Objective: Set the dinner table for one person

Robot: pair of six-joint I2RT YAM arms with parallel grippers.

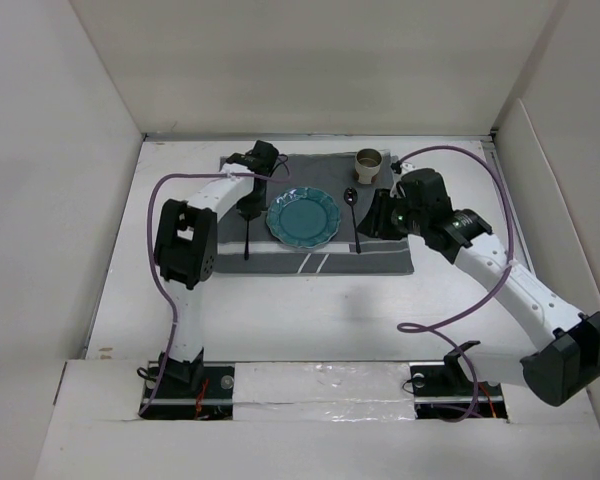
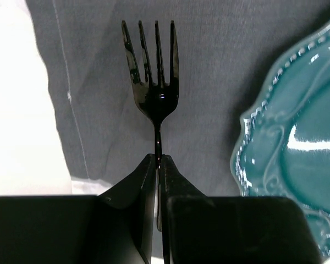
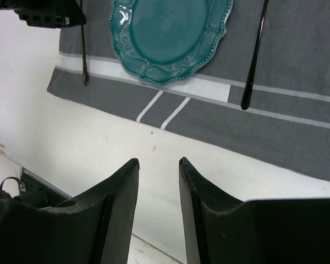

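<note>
The white dinner table (image 1: 280, 310) carries a dark grey striped placemat (image 1: 380, 258) with a teal plate (image 1: 303, 217) on it. A black fork (image 1: 248, 240) lies left of the plate and a black spoon (image 1: 354, 218) lies right of it. My left gripper (image 1: 248, 208) is shut on the fork's handle. In the left wrist view the tines (image 2: 154, 60) point away over the placemat (image 2: 209, 66), with the gripper (image 2: 158, 160) at the neck and the plate (image 2: 297, 148) to the right. My right gripper (image 3: 158, 162) is open and empty above the placemat's right part, near the spoon's handle (image 3: 253, 60).
A beige cup (image 1: 368, 164) stands at the placemat's far right corner. White walls close in the table on the left, back and right. Purple cables loop from both arms; the right arm's cable (image 1: 440, 325) lies on the table near the front.
</note>
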